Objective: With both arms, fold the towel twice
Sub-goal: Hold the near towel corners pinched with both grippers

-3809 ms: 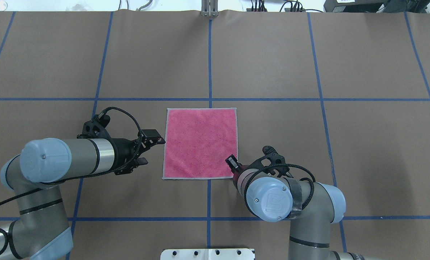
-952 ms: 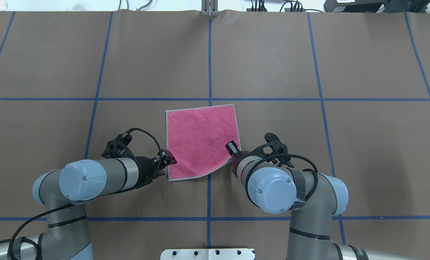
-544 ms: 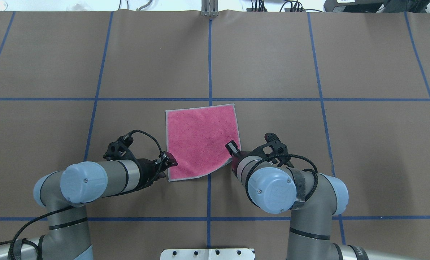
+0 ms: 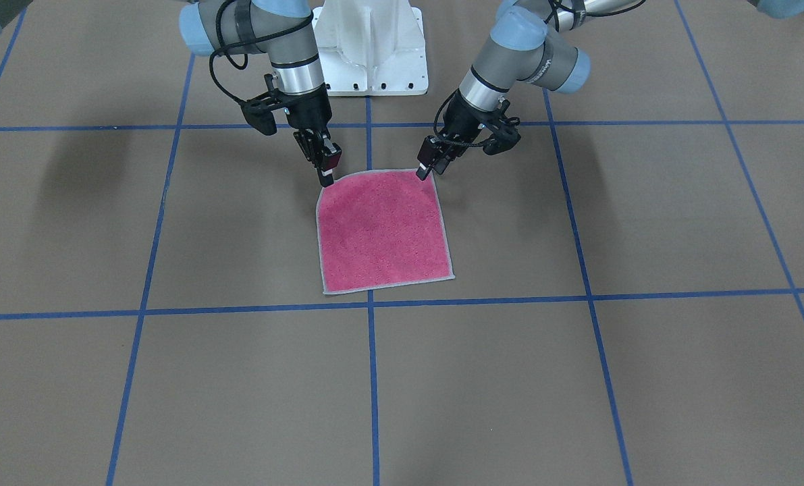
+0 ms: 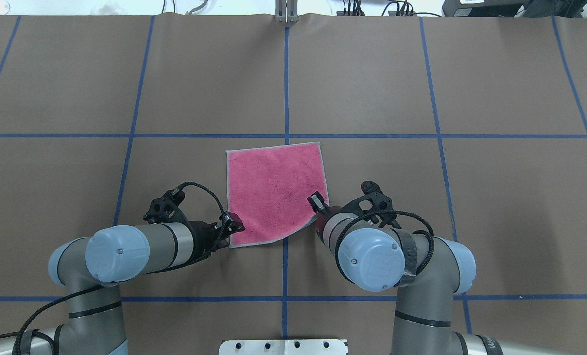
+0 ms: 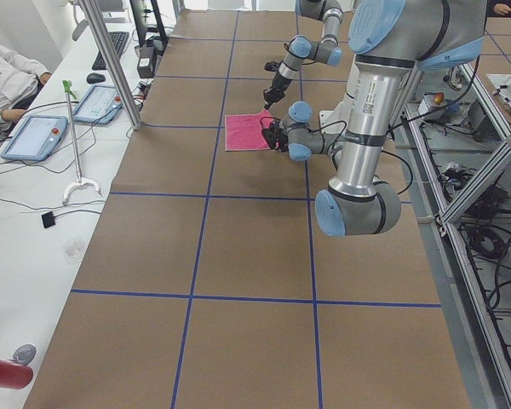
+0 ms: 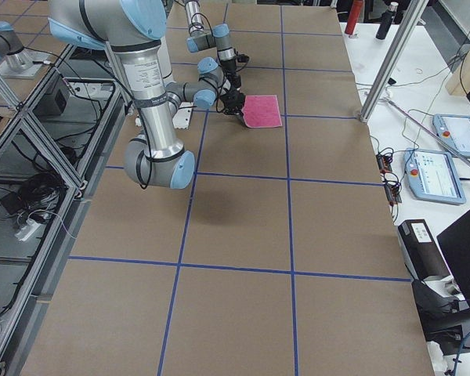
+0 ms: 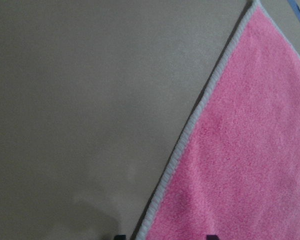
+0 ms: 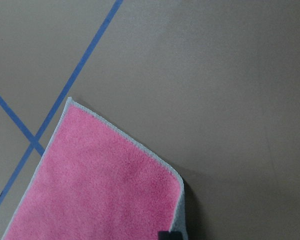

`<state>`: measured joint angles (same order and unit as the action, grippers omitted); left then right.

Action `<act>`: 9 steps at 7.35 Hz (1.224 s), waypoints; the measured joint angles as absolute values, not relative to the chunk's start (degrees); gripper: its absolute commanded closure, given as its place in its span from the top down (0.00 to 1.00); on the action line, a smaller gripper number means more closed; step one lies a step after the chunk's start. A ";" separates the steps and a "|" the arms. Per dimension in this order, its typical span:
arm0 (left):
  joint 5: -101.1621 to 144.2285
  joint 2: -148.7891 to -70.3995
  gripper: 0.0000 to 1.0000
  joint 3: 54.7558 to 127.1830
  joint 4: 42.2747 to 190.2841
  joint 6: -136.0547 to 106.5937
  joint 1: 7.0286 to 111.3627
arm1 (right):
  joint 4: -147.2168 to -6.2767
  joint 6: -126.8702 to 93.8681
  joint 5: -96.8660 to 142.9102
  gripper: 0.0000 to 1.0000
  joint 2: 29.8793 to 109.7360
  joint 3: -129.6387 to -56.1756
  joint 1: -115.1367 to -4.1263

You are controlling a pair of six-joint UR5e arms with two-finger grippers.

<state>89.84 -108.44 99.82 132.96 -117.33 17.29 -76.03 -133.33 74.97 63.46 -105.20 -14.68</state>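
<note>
The towel (image 5: pixel 273 192) lies pink face up on the brown table, a little skewed; it also shows in the front view (image 4: pixel 381 229). My right gripper (image 5: pixel 317 209) is shut on the towel's near right corner and holds it slightly off the table, so the near edge curves. In the right wrist view the towel (image 9: pixel 105 185) hangs from the fingertip with a shadow beneath. My left gripper (image 5: pixel 233 228) is low at the near left corner. In the left wrist view its two fingertips stand apart on either side of the towel's (image 8: pixel 250 150) grey edging. The grey face is hidden.
Blue tape lines (image 5: pixel 286 79) grid the brown table. The white pedestal (image 4: pixel 371 47) stands between the arms at the robot's side. A metal post (image 5: pixel 286 12) stands at the far edge. Side benches hold tablets (image 6: pixel 38 136) and cables.
My left gripper has moved toward the robot and right, down to the towel's near left corner. The right gripper earlier raised the near right corner, skewing the towel, and now holds still.
</note>
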 measured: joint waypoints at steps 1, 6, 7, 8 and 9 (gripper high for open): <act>89.78 -108.72 0.62 99.67 132.92 -117.33 17.26 | -76.03 -133.33 74.97 0.00 63.46 -105.21 -14.68; 89.75 -110.23 0.62 98.10 132.89 -117.31 17.27 | -76.03 -133.33 74.95 0.00 63.46 -105.26 -14.68; 89.83 -110.25 0.62 98.33 132.89 -117.23 17.38 | -76.03 -133.33 74.96 0.00 63.46 -105.28 -14.68; 89.97 -110.22 0.62 98.64 132.89 -117.12 17.49 | -76.03 -133.33 74.95 0.00 63.46 -105.29 -14.68; 90.12 -110.07 0.62 98.82 132.89 -117.04 17.53 | -76.03 -133.33 74.91 0.00 63.47 -105.29 -14.68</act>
